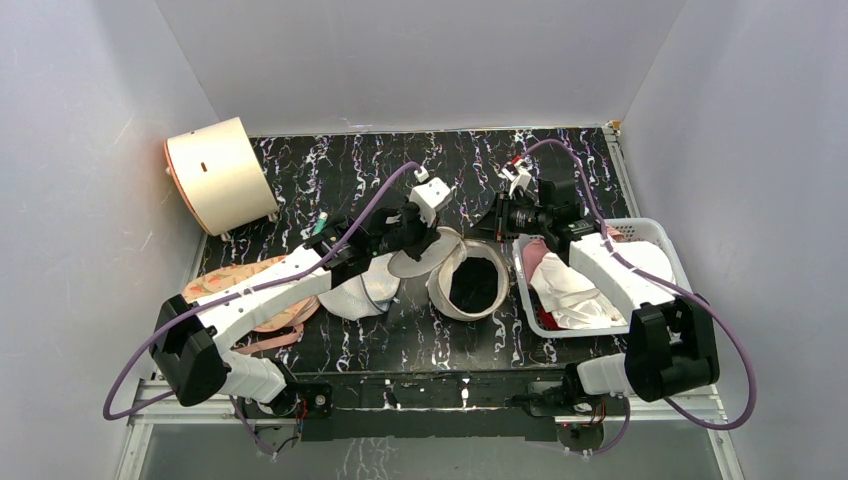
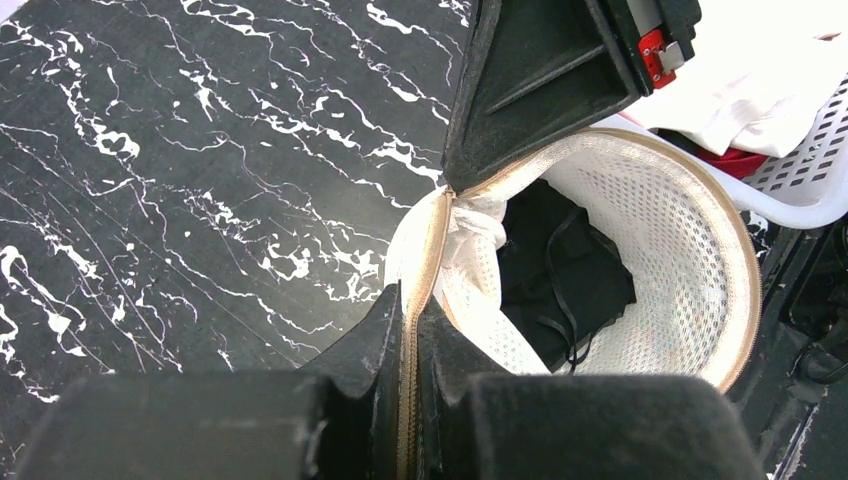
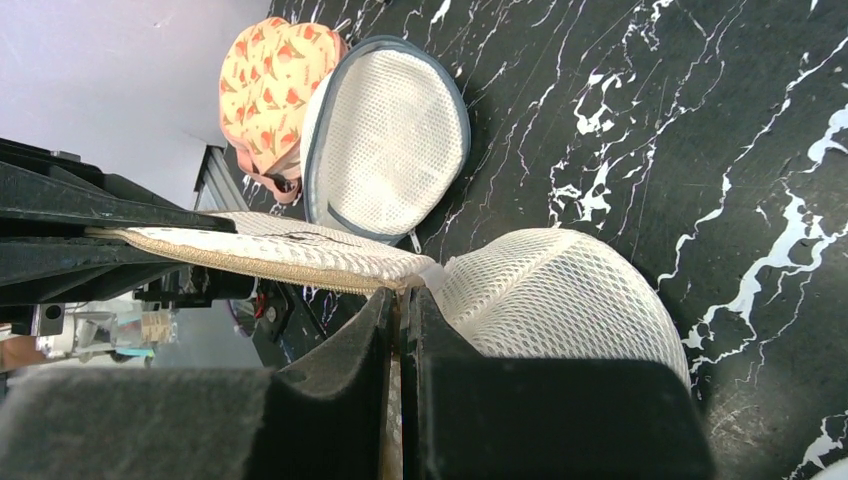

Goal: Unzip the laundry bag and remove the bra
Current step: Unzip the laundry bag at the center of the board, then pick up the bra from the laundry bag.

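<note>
The cream mesh laundry bag (image 1: pixel 470 285) lies unzipped at the table's middle, mouth facing up, its round lid (image 1: pixel 418 262) folded back to the left. My left gripper (image 1: pixel 428 245) is shut on the lid's tan zipper edge (image 2: pixel 432 245). My right gripper (image 1: pixel 488 228) is shut on the bag's rim where the lid joins the mesh wall (image 3: pixel 560 290). The bra (image 2: pixel 560 275) shows only as black fabric with thin straps inside the bag. In the left wrist view the left gripper (image 2: pixel 410 315) pinches the zipper tape; in the right wrist view the right gripper (image 3: pixel 403 305) pinches the seam.
A white dome-shaped mesh bag (image 1: pixel 360 292) lies just left of the lid. A peach printed bag (image 1: pixel 235 285) sits further left. A white basket (image 1: pixel 672 250) with clothes stands at the right, close to the bag. A cream cylinder (image 1: pixel 215 175) rests at the back left.
</note>
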You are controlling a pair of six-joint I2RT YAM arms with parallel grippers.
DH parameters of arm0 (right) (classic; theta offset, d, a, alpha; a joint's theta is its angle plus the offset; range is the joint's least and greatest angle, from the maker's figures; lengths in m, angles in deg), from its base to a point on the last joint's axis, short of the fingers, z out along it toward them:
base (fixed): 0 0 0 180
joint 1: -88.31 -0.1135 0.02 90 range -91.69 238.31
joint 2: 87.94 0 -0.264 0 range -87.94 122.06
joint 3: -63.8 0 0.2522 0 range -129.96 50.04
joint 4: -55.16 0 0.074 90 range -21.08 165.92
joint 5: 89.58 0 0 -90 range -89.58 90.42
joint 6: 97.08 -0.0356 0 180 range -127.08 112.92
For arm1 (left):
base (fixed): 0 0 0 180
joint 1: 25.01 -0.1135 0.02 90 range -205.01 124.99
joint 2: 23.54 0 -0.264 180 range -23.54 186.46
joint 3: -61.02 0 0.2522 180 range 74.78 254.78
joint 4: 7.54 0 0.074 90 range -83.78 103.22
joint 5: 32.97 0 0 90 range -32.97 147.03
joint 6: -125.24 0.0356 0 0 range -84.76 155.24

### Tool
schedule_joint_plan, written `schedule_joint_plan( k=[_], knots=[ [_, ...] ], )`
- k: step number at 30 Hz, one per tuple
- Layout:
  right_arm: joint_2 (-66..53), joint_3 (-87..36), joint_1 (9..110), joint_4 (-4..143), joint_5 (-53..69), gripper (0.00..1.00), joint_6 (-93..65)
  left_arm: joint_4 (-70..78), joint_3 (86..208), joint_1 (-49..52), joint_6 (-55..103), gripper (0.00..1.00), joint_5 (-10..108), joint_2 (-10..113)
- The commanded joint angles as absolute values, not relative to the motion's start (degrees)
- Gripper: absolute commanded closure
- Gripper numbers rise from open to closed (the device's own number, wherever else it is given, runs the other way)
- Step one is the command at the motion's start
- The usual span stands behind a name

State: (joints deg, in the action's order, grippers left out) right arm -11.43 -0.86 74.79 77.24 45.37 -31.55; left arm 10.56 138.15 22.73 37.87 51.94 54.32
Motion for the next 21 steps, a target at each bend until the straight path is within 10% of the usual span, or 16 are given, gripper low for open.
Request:
schedule_joint_plan(
  k=[1,21],
  knots=[
    [-9.78,-3.00,75.66,75.93,44.89,0.97,-28.74,9.29,138.45,22.53,38.77,1.00,53.38,50.91],
    [-17.70,-15.33,71.74,99.68,28.18,0.27,-23.24,15.99,143.52,21.03,33.31,1.00,66.28,58.65]
  ],
)
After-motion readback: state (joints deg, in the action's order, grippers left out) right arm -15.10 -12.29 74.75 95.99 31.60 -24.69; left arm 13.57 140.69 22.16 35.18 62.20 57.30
